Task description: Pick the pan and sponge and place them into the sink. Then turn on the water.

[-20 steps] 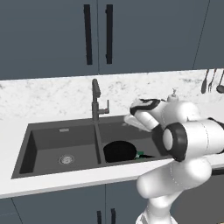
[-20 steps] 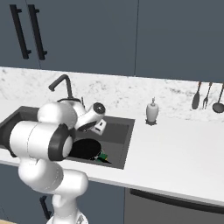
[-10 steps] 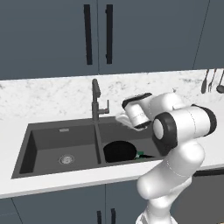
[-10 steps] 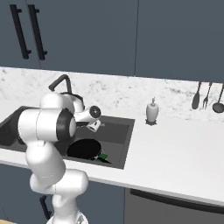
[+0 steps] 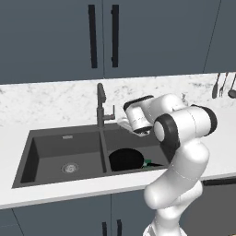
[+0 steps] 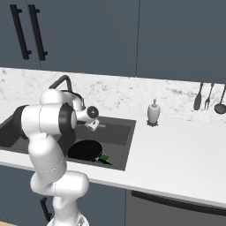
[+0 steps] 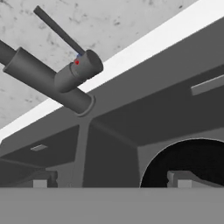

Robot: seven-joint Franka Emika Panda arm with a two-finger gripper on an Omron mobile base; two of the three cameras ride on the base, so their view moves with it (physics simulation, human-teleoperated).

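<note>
A white marble counter (image 5: 55, 99) under dark blue cabinets carries the double sink (image 5: 46, 143); the pan (image 5: 125, 159) lies in its right basin, the sponge (image 6: 104, 158) just beside the pan's near right edge; the gripper (image 5: 123, 122) hovers empty, fingers spread wide, just right of the faucet (image 5: 100, 107), above the right basin.
</note>
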